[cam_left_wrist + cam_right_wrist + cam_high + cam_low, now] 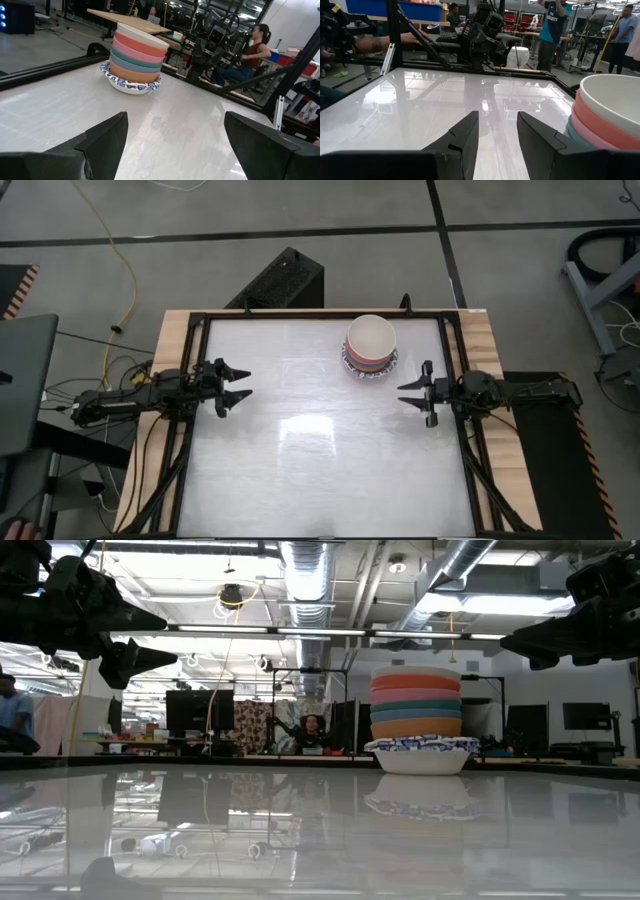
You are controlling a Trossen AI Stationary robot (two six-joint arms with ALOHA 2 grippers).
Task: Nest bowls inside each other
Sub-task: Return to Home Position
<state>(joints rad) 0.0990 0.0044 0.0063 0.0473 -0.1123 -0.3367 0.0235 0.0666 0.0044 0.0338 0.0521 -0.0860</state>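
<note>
Showing layered bowls point(416, 710) low view | high view: cream bowl point(371, 336) topmost

Bench point(320, 480): glossy white top, wooden side strips, black frame. Black box point(283, 280) on the grey floor just above the bench's top edge, upper centre of the high view. Yellow cable point(120, 255) runs across the floor, upper left. Low view: ceiling duct point(300, 570) top centre; a seated person point(313, 730) behind the bench, centre.

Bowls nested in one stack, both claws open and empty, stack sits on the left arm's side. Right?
No: the high view shows the stack of bowls nearer the right claw than the left claw. One stack, both claws open and empty: correct.
</note>
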